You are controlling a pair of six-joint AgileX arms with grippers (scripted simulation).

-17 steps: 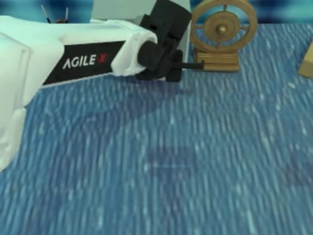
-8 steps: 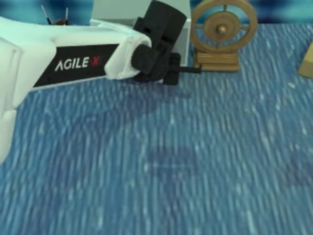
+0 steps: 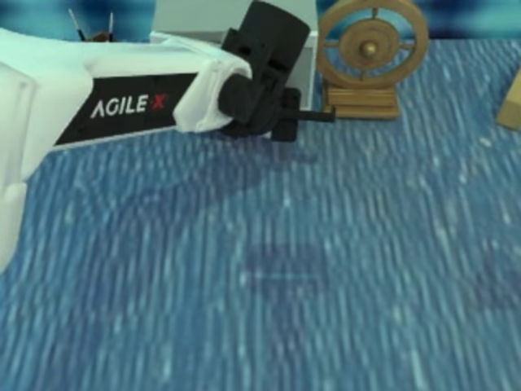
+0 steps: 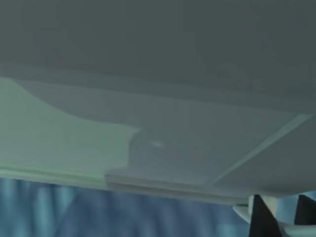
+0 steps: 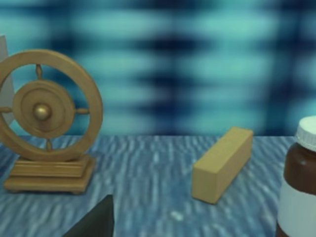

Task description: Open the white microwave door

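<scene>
My left arm's fingers (image 3: 324, 115) reach along the far edge of the tabletop (image 3: 326, 269) by the boxy white microwave (image 3: 195, 16); whether they are spread or pinching, I cannot tell. Its wrist camera is filled by the flat pale white-grey microwave door (image 4: 163, 143), apparently very close. My worry: a loose hold on the door's edge could slip, or a swing could knock the wooden ship's-wheel ornament (image 3: 372, 50) just beside. The blue streaked tabletop also carries a tan wooden block (image 5: 223, 164) and a brown white-capped jar (image 5: 298, 190). Of my right arm's fingers, only a dark tip (image 5: 94, 222) shows.
</scene>
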